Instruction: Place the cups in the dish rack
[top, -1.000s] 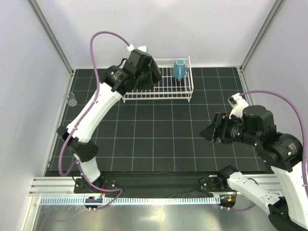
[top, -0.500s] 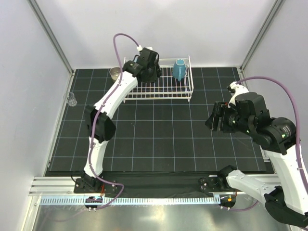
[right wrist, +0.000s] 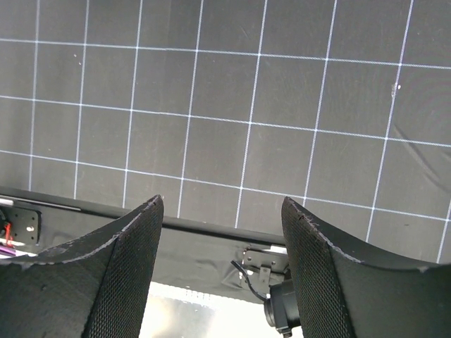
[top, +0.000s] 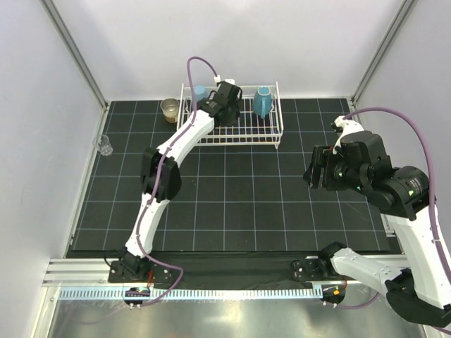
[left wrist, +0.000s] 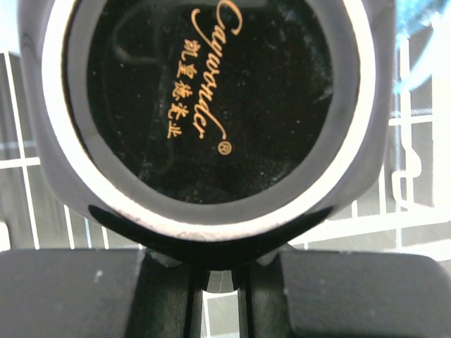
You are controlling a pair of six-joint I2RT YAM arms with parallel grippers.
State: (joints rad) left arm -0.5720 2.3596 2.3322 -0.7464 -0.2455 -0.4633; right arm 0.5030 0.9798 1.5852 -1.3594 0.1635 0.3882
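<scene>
My left gripper [top: 229, 111] is over the middle of the white wire dish rack [top: 276, 132], shut on the black cup [left wrist: 204, 105]. In the left wrist view the cup's round face with gold lettering and a white ring fills the frame, and my gripper [left wrist: 220, 271] pinches its edge. A teal mug [top: 262, 102] stands in the rack's right part. A light blue tumbler [top: 199, 91] is at its back left corner. A tan metallic cup [top: 169, 109] stands on the mat left of the rack. A tiny clear glass [top: 105, 145] is at the mat's left edge. My right gripper [top: 313, 176] hangs open and empty.
Rack wires [left wrist: 416, 218] show behind the black cup. The right wrist view shows bare black gridded mat [right wrist: 282, 105] under my right gripper [right wrist: 222, 204] and the table's near rail [right wrist: 211, 232]. Grey walls close in the mat on three sides.
My left arm has lowered the black cup toward the rack, uncovering the tan cup and blue tumbler. My right gripper has shifted slightly back.
</scene>
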